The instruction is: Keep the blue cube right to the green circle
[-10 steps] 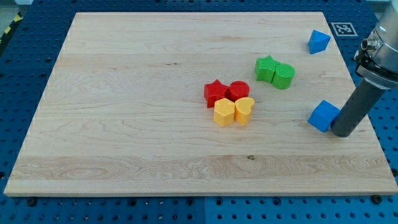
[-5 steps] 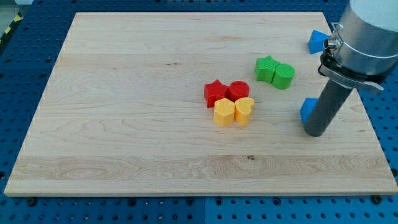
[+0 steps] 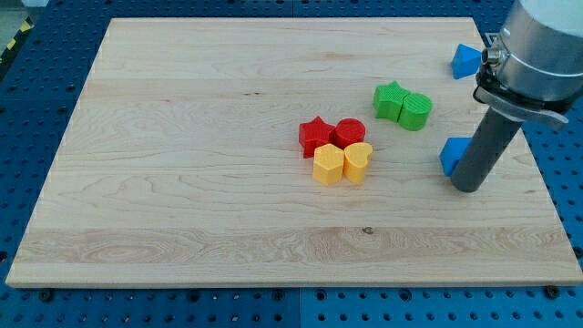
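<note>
Camera view: no claw on this arm, just my tip (image 3: 467,189) touching blue cube (image 3: 451,157) on its near side, below-right of green circle (image 3: 416,111). Best push up-view, gently, staying behind cube centre so it doesn't spin off.

Pale wooden board (image 3: 228,137) lying flat and filling most of the view, blue perforated surface (image 3: 18,109) showing around its edges, a black-and-white marker tag (image 3: 499,41) sitting past the top right corner, yellow-black striping (image 3: 16,35) peeking in top left, even light falling across the grain
</note>
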You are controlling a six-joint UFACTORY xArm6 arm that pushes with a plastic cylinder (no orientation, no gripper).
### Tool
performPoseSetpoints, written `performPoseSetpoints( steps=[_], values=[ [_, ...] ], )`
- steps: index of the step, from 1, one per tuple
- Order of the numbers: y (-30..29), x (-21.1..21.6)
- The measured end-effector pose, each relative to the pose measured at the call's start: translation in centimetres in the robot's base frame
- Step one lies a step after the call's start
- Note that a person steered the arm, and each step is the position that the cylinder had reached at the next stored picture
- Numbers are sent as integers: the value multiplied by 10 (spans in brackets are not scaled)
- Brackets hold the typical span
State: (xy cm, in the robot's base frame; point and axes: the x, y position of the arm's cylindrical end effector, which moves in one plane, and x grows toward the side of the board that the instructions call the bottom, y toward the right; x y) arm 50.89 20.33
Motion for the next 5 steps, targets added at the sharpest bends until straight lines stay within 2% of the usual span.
performPoseSetpoints(
  steps=[1, 5],
  values=[
    [4, -1],
    [7, -57]
  ],
)
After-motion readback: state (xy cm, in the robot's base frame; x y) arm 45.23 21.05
